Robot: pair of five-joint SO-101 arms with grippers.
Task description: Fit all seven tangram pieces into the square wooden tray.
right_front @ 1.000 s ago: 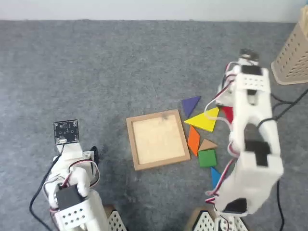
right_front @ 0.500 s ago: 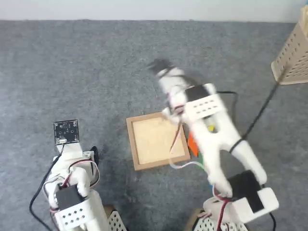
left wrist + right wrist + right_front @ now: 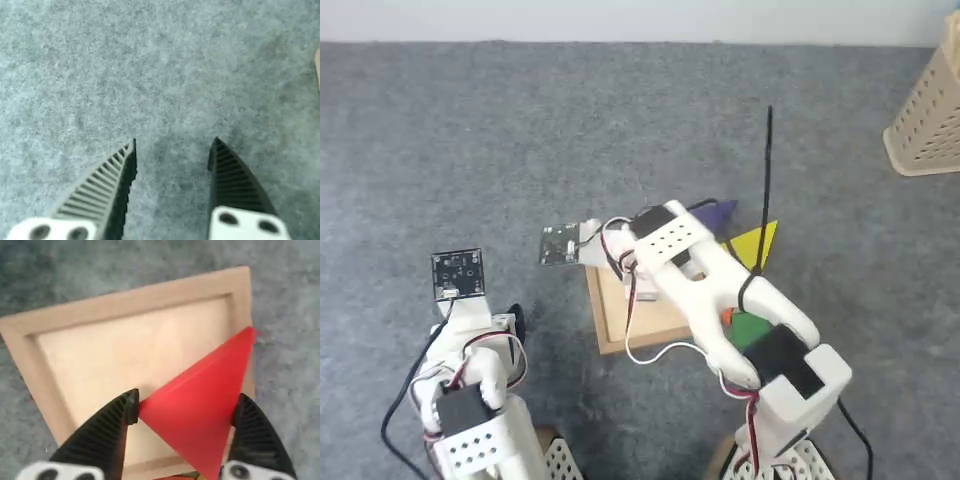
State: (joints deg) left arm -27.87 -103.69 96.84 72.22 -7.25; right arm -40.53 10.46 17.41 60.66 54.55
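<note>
Red triangle [image 3: 200, 405] is clamped in my right gripper [image 3: 187, 400], over the wooden tray [image 3: 135, 292], so that it can go down inside, I judge. The yellow triangle [image 3: 752, 245] lies at the tray's two o'clock. My left gripper [image 3: 172, 150] hangs spread above carpet [image 3: 150, 60].

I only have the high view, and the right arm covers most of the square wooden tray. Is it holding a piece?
Observer: Yes. The right end effector is shut on a red triangular piece.
Operator: Where is that piece against the tray?
Observer: Over the square wooden tray, one tip above its rim; whether it touches the tray floor I cannot tell.
Operator: And the left arm?
Observer: The left end effector is open above bare grey carpet, holding nothing.
</note>
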